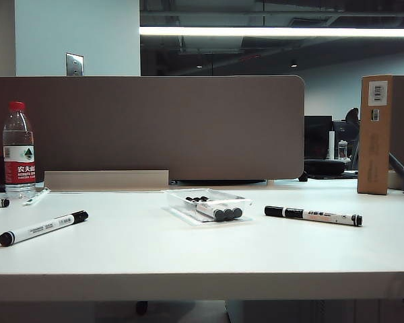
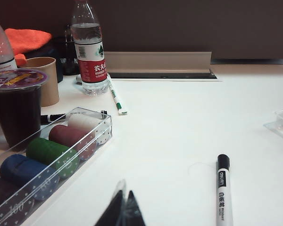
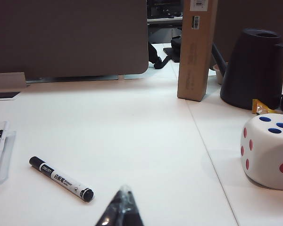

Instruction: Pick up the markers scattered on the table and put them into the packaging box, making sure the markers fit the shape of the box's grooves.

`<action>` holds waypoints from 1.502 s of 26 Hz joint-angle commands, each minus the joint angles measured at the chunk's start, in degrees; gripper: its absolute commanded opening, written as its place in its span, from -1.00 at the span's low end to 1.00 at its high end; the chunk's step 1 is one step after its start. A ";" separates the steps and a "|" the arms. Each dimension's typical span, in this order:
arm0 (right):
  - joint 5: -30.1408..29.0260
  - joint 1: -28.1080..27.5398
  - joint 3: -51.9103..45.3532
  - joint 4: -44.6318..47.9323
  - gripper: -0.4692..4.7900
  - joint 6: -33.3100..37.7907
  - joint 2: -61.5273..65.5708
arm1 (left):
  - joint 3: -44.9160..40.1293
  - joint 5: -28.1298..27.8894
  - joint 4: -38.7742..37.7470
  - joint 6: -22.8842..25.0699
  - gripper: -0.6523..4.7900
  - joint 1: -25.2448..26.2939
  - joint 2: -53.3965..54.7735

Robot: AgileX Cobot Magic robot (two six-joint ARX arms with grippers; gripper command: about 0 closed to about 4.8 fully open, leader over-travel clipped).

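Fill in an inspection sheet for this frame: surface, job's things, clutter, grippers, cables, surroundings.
Surface: white table, dry.
Job's things: clear box mid-table, markers already in it; left marker and right marker loose on either side.
Clutter: bottle, chip case, cups, die, jug, cardboard box.
Grippers: left gripper and right gripper shut, empty, low over the table.
Cables: nothing seen.
Surroundings: partition, office behind.

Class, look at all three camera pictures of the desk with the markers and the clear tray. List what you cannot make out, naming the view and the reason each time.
- Packaging box, exterior view: markers inside overlap; exact count unclear.
- Left marker, left wrist view: bottom edge cuts it off.
- Packaging box, right wrist view: picture edge crops most of it.
- Print on the right marker, exterior view: too small to read.
- Left hand and right hand, both shut: only their tips show; neither appears in the exterior view.
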 commanded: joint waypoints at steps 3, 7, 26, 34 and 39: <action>0.33 0.09 -0.26 0.87 -0.84 0.02 -0.04 | 0.26 -0.07 2.23 0.42 -0.75 0.02 0.04; 0.48 0.04 -0.26 0.96 -0.84 0.00 -0.04 | 0.24 0.07 2.19 0.42 -0.75 -0.02 0.04; 9.33 0.09 19.41 9.81 -0.84 20.24 14.80 | 17.00 17.73 7.10 -32.15 -0.78 -0.04 23.71; -13.86 0.11 40.63 7.21 -0.84 4.90 51.91 | 42.29 33.14 -2.62 -18.38 -0.78 -0.09 62.86; -21.64 0.26 57.22 -9.35 -0.76 -0.96 73.18 | 56.65 29.55 -19.61 -8.15 -0.50 -0.81 79.19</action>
